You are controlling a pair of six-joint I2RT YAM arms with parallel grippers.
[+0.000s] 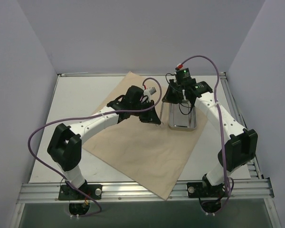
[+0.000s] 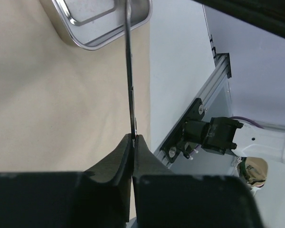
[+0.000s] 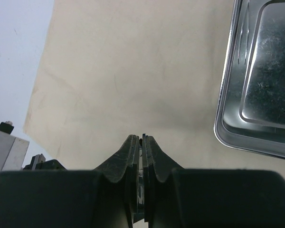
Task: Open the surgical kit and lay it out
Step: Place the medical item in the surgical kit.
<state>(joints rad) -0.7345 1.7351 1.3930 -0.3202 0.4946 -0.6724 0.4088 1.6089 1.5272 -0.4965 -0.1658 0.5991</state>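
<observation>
The surgical kit's tan wrap sheet lies spread flat as a large diamond on the table, also showing under both wrists. The shiny steel tray stands on its right part. My left gripper hangs just left of the tray, shut on a thin dark metal instrument seen edge-on, whose far end reaches up to my right gripper. My right gripper hovers over the sheet at the tray's far end, shut, with the tray rim to its right. Which instrument the left holds I cannot tell.
An aluminium rail runs along the near edge with both arm bases bolted to it. The right arm's base shows beyond the sheet's edge. White tabletop surrounds the sheet, with pale walls on three sides.
</observation>
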